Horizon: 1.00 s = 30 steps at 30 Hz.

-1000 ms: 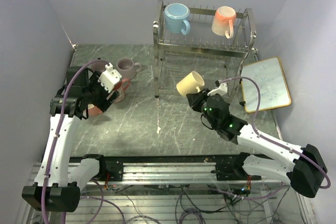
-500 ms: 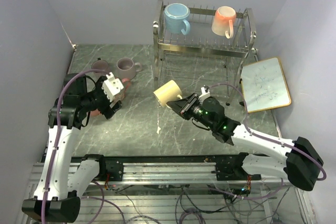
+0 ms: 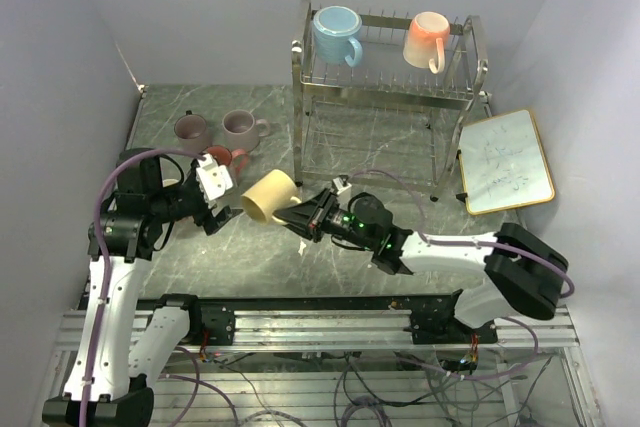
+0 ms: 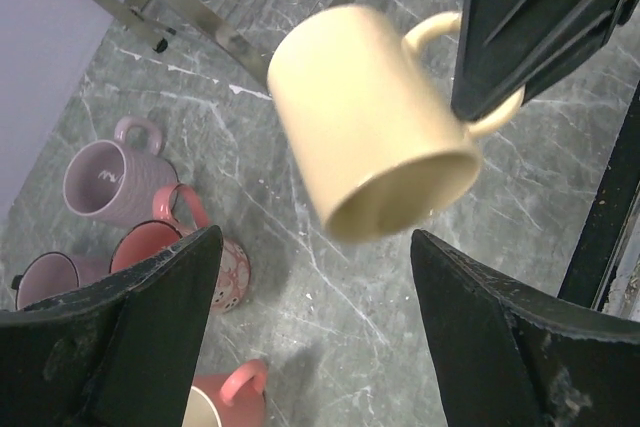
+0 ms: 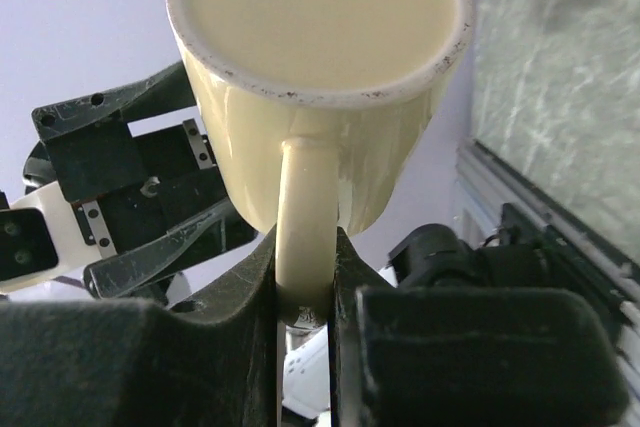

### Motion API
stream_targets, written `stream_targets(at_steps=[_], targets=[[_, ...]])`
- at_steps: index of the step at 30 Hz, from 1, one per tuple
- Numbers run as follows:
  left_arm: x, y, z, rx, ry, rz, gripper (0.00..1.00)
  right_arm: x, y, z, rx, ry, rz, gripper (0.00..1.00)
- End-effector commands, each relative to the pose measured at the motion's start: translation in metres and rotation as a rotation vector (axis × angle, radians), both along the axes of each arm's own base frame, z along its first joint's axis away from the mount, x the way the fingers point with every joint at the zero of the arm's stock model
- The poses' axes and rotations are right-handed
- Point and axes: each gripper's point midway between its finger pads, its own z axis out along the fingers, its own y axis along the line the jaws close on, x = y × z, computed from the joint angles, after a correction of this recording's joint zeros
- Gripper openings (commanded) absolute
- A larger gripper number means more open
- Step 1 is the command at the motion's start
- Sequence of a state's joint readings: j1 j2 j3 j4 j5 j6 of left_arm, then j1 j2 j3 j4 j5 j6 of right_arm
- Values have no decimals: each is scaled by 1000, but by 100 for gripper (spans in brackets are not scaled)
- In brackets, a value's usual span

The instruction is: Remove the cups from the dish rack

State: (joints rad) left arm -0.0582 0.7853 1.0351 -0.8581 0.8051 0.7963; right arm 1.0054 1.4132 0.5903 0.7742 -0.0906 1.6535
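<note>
My right gripper (image 3: 300, 215) is shut on the handle of the pale yellow mug (image 3: 268, 195) and holds it tilted above the table, just right of my open, empty left gripper (image 3: 214, 205). The handle (image 5: 305, 237) sits pinched between the pads. In the left wrist view the yellow mug (image 4: 370, 127) hangs with its mouth toward the camera, ahead of my open left gripper (image 4: 320, 337). The chrome dish rack (image 3: 390, 97) holds a light blue mug (image 3: 337, 35) and a peach-orange mug (image 3: 428, 39) on its top tier. Two mauve mugs (image 3: 192, 131) (image 3: 241, 128) and a red-pink patterned mug (image 3: 232, 160) stand on the table at left.
A salmon mug (image 4: 225, 397) stands below my left gripper, beside the patterned mug (image 4: 190, 257). A gold-framed whiteboard (image 3: 505, 160) lies right of the rack. Grey walls close in left and right. The rail and arm bases run along the near edge.
My right arm has carried the yellow mug leftward from the front of the rack to beside my left gripper. My left gripper has moved a little to the right and up.
</note>
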Motion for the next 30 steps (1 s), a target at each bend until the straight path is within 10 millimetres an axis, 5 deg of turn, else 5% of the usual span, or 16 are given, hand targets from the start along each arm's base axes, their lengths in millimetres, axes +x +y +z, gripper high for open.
stream_targets(at_steps=[1, 15, 19, 23, 30], targets=[[-7, -8, 12, -16, -68, -65, 86, -17, 18, 95, 323, -95, 80, 0], [-10, 4, 8, 98, -150, -69, 72, -34, 36, 110, 408, -80, 157, 0], [-2, 4, 16, 70, -177, -38, 57, -41, 42, 110, 414, -77, 188, 0], [3, 2, 21, 33, -164, -19, 29, -48, 49, 109, 421, -68, 214, 0], [6, 1, 16, 29, -122, -18, 9, -49, 55, 105, 410, -73, 230, 2]])
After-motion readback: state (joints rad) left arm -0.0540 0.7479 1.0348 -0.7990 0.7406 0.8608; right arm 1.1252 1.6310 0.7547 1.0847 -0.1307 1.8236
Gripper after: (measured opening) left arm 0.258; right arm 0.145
